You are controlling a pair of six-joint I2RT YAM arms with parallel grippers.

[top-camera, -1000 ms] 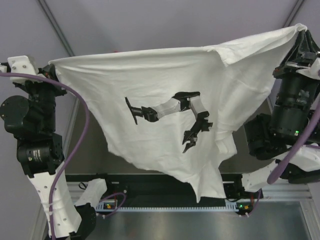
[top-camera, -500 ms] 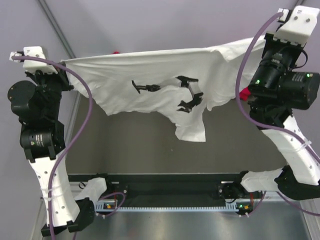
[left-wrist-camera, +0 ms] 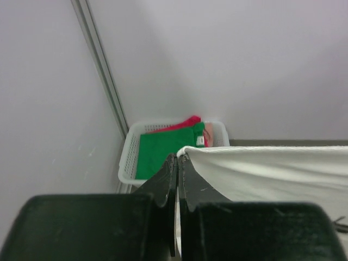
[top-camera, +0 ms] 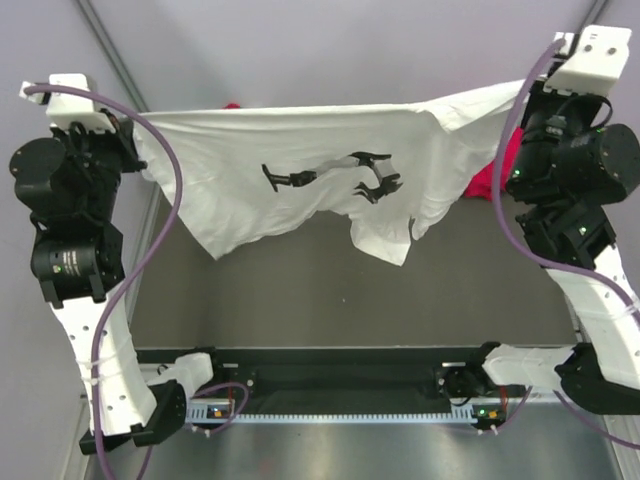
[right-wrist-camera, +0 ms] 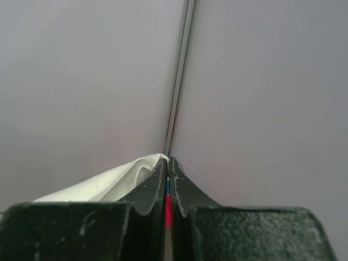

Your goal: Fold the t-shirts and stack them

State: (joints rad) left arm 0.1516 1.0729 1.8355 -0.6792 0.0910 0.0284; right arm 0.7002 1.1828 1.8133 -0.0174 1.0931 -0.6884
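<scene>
Grey tabletop [top-camera: 300,300], lilac walls [top-camera: 330,50], white t-shirt [top-camera: 300,140]

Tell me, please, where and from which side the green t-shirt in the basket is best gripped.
Probably from straight above: the green t-shirt lies flat on top in the white slatted basket, whose walls block a sideways approach. Pinch up cloth at its far corner, where its edge lies against the red t-shirt.

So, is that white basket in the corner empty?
No, the white basket holds a green t-shirt, with red t-shirts showing behind it.
</scene>
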